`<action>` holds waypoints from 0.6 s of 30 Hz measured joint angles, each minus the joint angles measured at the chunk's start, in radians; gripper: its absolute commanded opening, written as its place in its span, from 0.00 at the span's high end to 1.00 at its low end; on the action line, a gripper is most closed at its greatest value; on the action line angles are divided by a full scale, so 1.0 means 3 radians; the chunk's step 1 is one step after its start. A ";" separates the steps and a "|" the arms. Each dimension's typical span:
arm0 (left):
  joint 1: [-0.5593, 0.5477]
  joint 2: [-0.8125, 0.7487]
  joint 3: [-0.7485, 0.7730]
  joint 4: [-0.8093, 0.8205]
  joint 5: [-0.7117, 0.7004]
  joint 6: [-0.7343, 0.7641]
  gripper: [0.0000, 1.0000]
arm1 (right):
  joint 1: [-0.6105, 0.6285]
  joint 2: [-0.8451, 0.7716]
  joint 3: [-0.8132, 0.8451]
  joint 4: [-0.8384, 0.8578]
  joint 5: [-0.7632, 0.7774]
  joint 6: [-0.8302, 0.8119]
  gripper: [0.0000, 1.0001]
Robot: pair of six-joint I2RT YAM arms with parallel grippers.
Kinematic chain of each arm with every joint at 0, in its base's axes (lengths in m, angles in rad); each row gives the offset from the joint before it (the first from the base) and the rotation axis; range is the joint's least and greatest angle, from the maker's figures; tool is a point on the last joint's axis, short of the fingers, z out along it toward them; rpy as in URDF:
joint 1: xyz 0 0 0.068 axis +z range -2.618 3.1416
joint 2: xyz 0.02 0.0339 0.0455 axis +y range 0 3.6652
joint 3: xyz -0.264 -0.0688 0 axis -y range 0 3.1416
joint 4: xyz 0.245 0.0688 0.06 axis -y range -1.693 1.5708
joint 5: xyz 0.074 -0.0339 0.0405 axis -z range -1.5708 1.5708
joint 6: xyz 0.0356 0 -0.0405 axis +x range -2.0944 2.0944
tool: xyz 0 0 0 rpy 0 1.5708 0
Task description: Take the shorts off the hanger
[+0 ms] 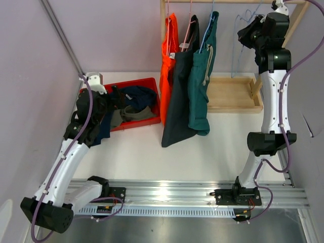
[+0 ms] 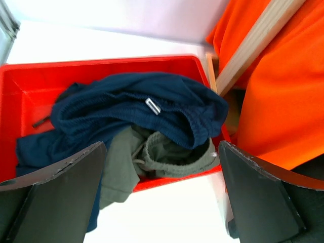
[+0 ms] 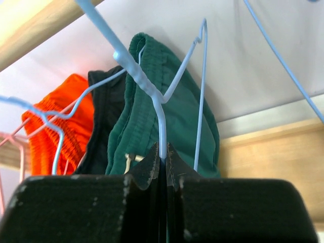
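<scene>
On the wooden rail (image 3: pixel 35 23), orange shorts (image 1: pixel 169 55), charcoal shorts (image 1: pixel 177 98) and teal shorts (image 1: pixel 200 86) hang. Navy shorts (image 2: pixel 136 106) and olive shorts (image 2: pixel 169 154) lie in the red bin (image 2: pixel 101 68) under the wide-open left gripper (image 2: pixel 161 152). The right gripper (image 3: pixel 162 152) pinches a blue wire hanger (image 3: pixel 152 91).

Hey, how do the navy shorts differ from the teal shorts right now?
The navy shorts lie crumpled in the red bin, over the olive shorts; the teal shorts hang straight from a hanger on the wooden rail, beside the charcoal shorts. Navy is off any hanger; teal is not. Both are soft fabric.
</scene>
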 measured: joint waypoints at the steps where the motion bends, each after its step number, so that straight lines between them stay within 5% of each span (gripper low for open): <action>1: 0.0000 0.0018 -0.0028 0.0010 0.0019 -0.0001 0.01 | -0.0001 0.0039 0.0019 0.0051 0.0014 0.0000 1.00; 14: 0.0000 0.0020 -0.0089 0.0034 0.0095 -0.0004 0.01 | -0.0045 0.0384 0.0164 0.0337 0.0237 -0.0004 1.00; 17: 0.0000 0.0017 -0.0090 0.0034 0.0095 -0.0004 0.01 | -0.0050 0.0300 -0.0024 0.0406 0.0290 -0.0006 0.53; 18: 0.0000 0.0011 -0.0093 0.0036 0.0095 -0.0004 0.01 | -0.0050 0.0261 -0.0107 0.0425 0.0308 -0.0025 0.26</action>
